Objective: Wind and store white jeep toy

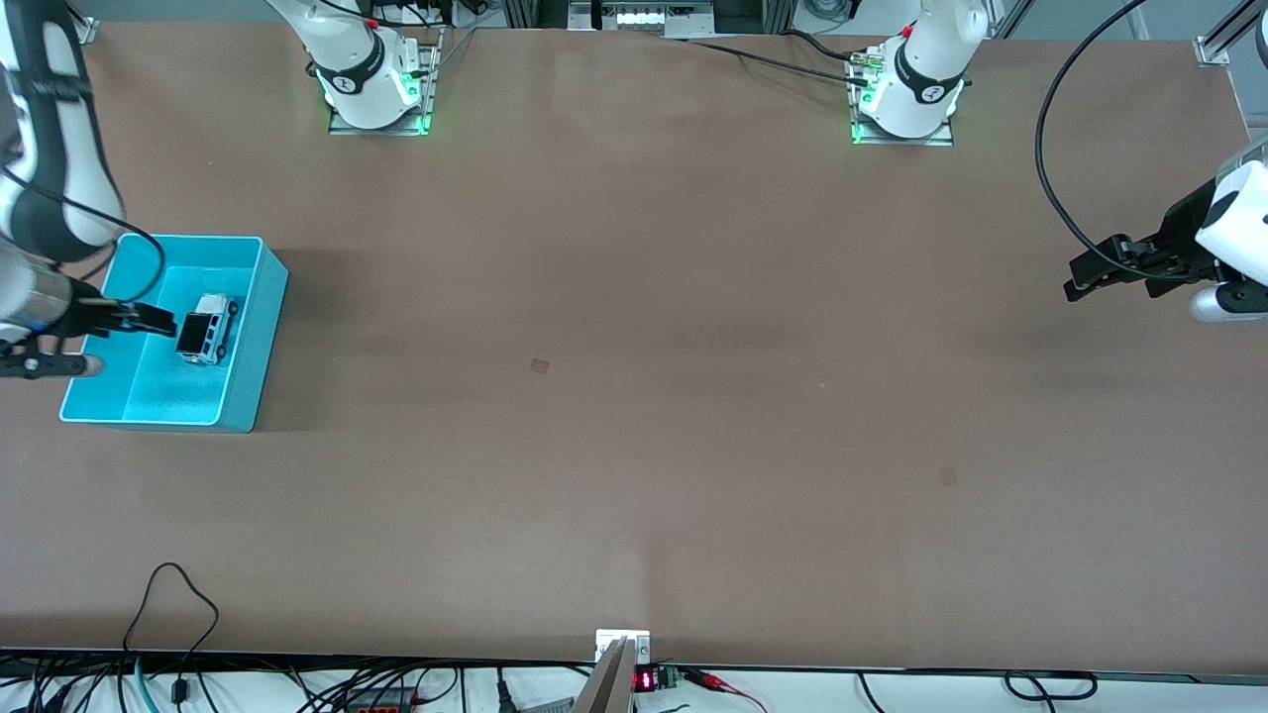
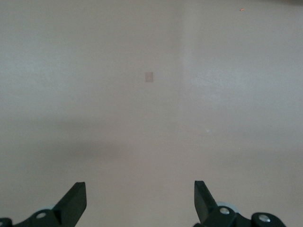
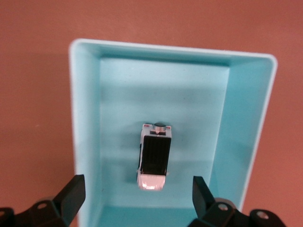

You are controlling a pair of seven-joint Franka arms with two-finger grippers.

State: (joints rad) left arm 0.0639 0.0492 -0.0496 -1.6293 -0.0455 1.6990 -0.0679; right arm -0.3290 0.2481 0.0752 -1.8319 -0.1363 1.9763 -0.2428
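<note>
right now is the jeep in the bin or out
In. The jeep sits on its wheels on the bin floor, with the open right claw above it.

You see toy car (image 1: 207, 329) on floor of bin (image 1: 260, 327), below right gripper (image 1: 149, 319), just ahead of its spread fingertips, not between them, not touched. Bin on table (image 1: 634, 396) at right arm's end. Your left gripper (image 1: 1088, 277) waits over bare table at left arm's end, jaws apart, nothing between them, well apart from bin.
</note>
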